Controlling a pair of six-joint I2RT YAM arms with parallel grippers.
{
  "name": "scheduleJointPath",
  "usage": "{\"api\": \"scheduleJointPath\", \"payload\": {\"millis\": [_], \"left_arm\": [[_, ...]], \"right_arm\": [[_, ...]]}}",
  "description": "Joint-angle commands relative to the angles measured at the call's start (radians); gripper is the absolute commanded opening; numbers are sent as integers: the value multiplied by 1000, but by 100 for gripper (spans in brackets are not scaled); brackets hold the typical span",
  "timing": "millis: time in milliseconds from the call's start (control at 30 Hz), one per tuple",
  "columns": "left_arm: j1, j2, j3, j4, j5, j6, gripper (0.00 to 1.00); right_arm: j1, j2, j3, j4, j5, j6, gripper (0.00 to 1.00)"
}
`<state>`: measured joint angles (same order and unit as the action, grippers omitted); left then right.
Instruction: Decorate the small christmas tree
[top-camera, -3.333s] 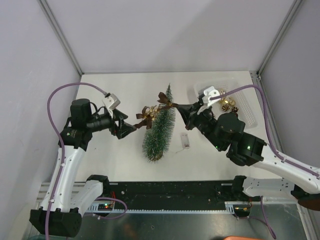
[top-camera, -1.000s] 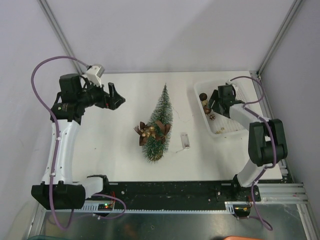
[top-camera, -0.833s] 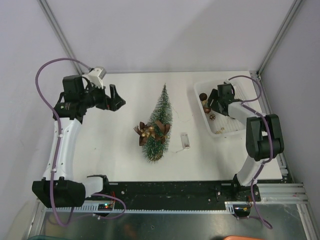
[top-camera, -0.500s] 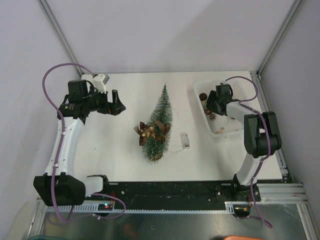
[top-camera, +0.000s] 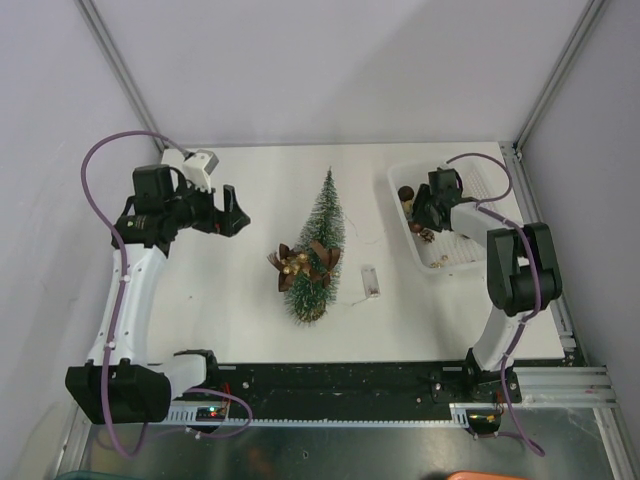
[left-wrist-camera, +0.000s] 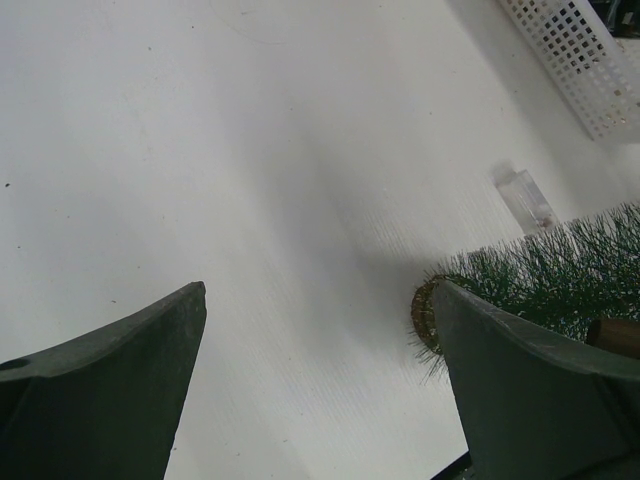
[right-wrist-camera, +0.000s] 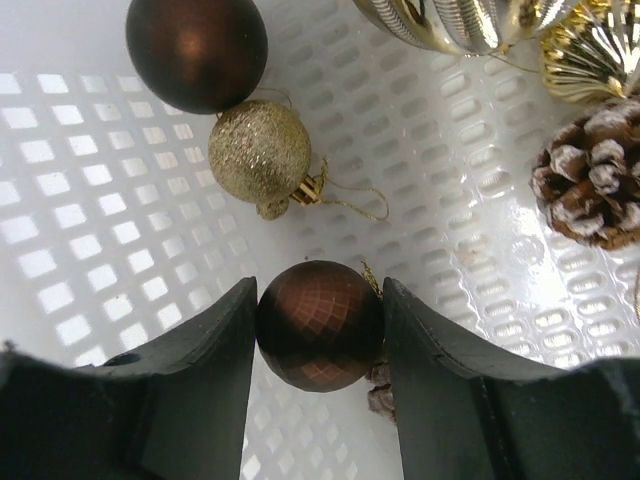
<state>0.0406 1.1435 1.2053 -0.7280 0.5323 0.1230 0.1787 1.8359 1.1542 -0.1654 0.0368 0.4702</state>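
Basket (top-camera: 470, 225): white plastic with a grid wall, at the far right of the bench (top-camera: 200, 310).
In the basket: a smooth dark brown ball (right-wrist-camera: 196, 50), a gold glitter ball (right-wrist-camera: 260, 150) touching it, two ribbed gold ornaments (right-wrist-camera: 470, 20) at the top edge of the right wrist view, a frosted pine cone (right-wrist-camera: 595, 185), and a faceted brown ball (right-wrist-camera: 320, 325).
Right tool (right-wrist-camera: 320, 330): reaches down into the basket's left end, its two dark fingers (right-wrist-camera: 215, 380) against both sides of the faceted brown ball, gripping it.
Right arm: folded back on itself, elbow toward the right wall.
Left tool (top-camera: 232, 208): jaws spread wide, holding nothing, raised above the bench left of the tree and pointing toward it.
Small christmas tree (top-camera: 322, 235): lies on its side mid-bench, tip toward the far wall, round base (left-wrist-camera: 425, 315) toward the arms, well apart from both tools.
On the tree: a brown bow with gold bits (top-camera: 298, 262).
Beside the tree: a small clear box (top-camera: 368, 280), just right of the base.
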Motion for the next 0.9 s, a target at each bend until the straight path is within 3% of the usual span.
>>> {"api": "scheduleJointPath", "payload": {"millis": [0, 233, 467, 700, 867], "left_arm": [[5, -22, -11, 8, 46, 23, 100], [5, -51, -38, 7, 67, 44, 100], [5, -82, -64, 7, 122, 69, 99], [5, -95, -57, 7, 281, 90, 100], [3, -95, -52, 8, 305, 95, 100]], "right_arm": [[16, -148, 38, -67, 20, -12, 32], [25, -431, 36, -154, 39, -32, 31], [25, -642, 59, -134, -200, -10, 32], [68, -690, 80, 108, -569, 95, 37], [140, -663, 81, 334, -752, 136, 42]]}}
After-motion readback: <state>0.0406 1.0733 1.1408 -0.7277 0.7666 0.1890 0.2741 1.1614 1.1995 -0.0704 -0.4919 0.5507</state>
